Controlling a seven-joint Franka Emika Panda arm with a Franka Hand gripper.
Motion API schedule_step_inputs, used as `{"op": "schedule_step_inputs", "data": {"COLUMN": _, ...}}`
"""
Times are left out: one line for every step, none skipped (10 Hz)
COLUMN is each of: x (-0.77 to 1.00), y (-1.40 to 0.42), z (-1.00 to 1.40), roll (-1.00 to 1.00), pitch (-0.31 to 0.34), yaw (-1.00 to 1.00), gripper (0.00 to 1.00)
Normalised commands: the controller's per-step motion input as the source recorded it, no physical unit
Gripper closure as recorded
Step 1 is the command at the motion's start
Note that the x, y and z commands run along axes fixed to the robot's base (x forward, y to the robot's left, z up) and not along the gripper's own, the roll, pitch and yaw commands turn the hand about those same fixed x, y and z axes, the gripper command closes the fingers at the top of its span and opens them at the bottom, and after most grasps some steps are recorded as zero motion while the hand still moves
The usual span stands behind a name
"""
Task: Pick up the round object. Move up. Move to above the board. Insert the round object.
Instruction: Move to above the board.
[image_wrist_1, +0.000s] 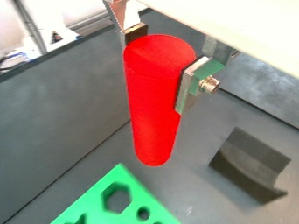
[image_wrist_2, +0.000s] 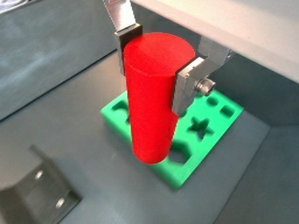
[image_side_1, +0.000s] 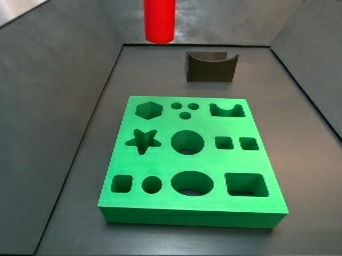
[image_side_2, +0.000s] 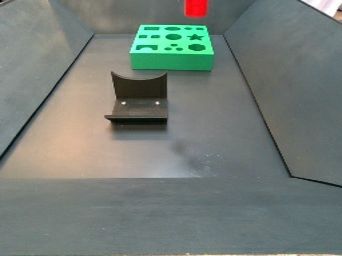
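Note:
My gripper (image_wrist_1: 162, 59) is shut on the round object (image_wrist_1: 152, 96), a bright red cylinder peg, and holds it upright by its top end, high above the floor. Both wrist views show a silver finger on each side of the peg (image_wrist_2: 152, 96). The green board (image_side_1: 187, 160) with its cut-out holes lies flat on the dark floor, and also shows in the wrist views (image_wrist_2: 208, 131) (image_wrist_1: 111, 206). In a wrist view the peg's lower end overlaps the board's edge. Both side views show only the peg's lower end (image_side_1: 159, 20) (image_side_2: 195, 7) at the picture's top; the gripper is out of view there.
The dark fixture (image_side_1: 210, 65) with a curved notch stands on the floor beyond one side of the board; it also shows in the other views (image_side_2: 136, 97) (image_wrist_1: 251, 162) (image_wrist_2: 35, 197). Sloping dark grey walls (image_side_1: 54, 90) enclose the floor.

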Motion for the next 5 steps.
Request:
{"op": "schedule_step_inputs", "data": {"x": 0.18, "y": -1.00, "z": 0.37, "roll": -0.01, "pitch": 0.118, "yaw": 0.01, "gripper": 1.00}}
{"op": "schedule_step_inputs", "data": {"x": 0.18, "y": -0.82, "z": 0.30, "roll": 0.01, "pitch": 0.118, "yaw": 0.01, "gripper": 1.00}}
{"op": "schedule_step_inputs", "data": {"x": 0.14, "y": -0.46, "z": 0.17, "roll": 0.02, "pitch": 0.117, "yaw": 0.01, "gripper": 1.00}}
{"op": "schedule_step_inputs", "data": {"x": 0.11, "y": -0.27, "z": 0.10, "roll": 0.02, "pitch": 0.103, "yaw": 0.01, "gripper": 1.00}}
{"op": "schedule_step_inputs", "data": {"x": 0.08, "y": -0.18, "z": 0.07, "roll": 0.03, "pitch": 0.085, "yaw": 0.01, "gripper": 1.00}}
